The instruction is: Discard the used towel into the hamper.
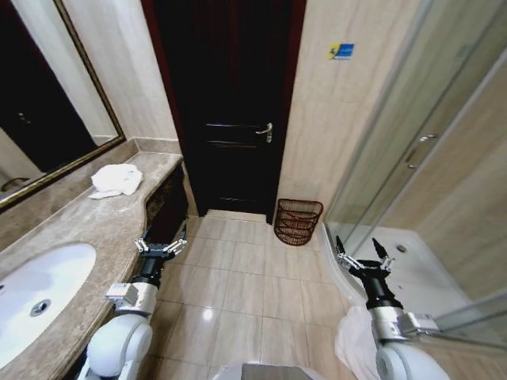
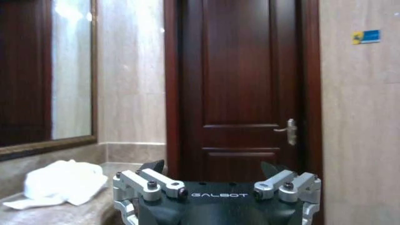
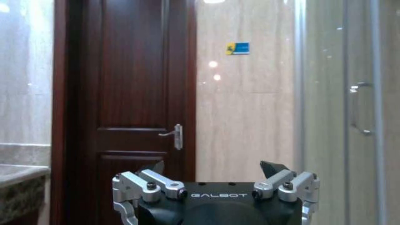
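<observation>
A crumpled white towel (image 1: 116, 180) lies on the stone counter (image 1: 87, 222) at my far left, below the mirror; the left wrist view has the towel (image 2: 62, 185) ahead of the arm. The hamper (image 1: 297, 221), a small reddish-brown barred basket, stands on the floor against the wall beside the dark door. My left gripper (image 1: 161, 246) hangs open next to the counter's edge, well short of the towel. My right gripper (image 1: 363, 256) is open and empty over the floor by the shower, to the right of the hamper.
A white sink (image 1: 36, 289) is set into the counter close to me. The dark wooden door (image 1: 230, 103) is shut. A glass shower enclosure (image 1: 420, 174) with a raised white base fills the right side. Beige floor tiles (image 1: 245, 293) lie open between counter and shower.
</observation>
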Robot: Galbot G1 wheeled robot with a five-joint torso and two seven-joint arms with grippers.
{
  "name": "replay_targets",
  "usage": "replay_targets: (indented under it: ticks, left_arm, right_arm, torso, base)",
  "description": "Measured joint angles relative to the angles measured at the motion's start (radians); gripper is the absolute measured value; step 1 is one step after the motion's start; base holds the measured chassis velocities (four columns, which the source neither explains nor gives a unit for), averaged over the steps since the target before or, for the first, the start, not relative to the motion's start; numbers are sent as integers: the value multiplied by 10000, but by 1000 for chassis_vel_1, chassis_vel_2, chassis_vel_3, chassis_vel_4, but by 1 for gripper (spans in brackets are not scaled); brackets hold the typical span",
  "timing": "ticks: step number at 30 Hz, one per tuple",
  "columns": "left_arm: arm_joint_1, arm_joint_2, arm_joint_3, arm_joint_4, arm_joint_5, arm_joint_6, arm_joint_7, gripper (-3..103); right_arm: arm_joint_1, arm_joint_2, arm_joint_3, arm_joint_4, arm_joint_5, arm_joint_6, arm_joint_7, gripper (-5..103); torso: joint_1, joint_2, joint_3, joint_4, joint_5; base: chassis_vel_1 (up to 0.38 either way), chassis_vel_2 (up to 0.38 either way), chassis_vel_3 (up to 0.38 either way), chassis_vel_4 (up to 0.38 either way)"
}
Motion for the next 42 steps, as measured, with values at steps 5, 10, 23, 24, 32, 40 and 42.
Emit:
replay_targets:
  ticks: [5, 10, 23, 24, 32, 40, 42]
  left_arm:
    - [23, -27, 9, 132, 311, -381, -9, 100]
    - [97, -78, 44, 95, 325, -369, -8, 100]
    - [123, -135, 54, 47, 219, -220, -35, 100]
    - [132, -138, 48, 45, 203, -221, -36, 100]
    - [167, -133, -30, 44, 99, -240, -36, 100]
    - [195, -175, -12, 72, 116, -256, -34, 100]
    - [218, -191, -9, 72, 129, -269, -28, 100]
  right_arm:
    - [-21, 10, 2, -2, 2, 17, -3, 100]
    - [-7, -14, -12, -13, -1, 17, -5, 100]
    - [-45, -43, -12, 23, 0, -24, -27, 100]
    - [-49, -41, -20, 23, -1, -22, -32, 100]
    - [-10, -40, -85, -3, -14, -20, -41, 100]
    - [29, -71, -102, -82, -16, -30, -42, 100]
    - [29, -89, -105, -89, -17, -32, -42, 100]
  torso:
    - [-1, 0, 0, -2, -1]
    - [1, 0, 0, -6, -1]
    - [-1, 0, 0, -3, 1]
    - [-1, 0, 0, -4, 2]
    - [-1, 0, 0, -2, -1]
    - [0, 0, 0, -3, 3]
    - [-2, 0, 0, -3, -1]
  base:
    - [-79, 152, 133, -87]
    - [-126, 100, 111, -119]
    - [-116, 115, 124, -115]
    - [-99, 94, 105, -98]
    - [-100, 143, 151, -78]
    - [-70, 169, 157, -69]
    - [-60, 191, 186, -64]
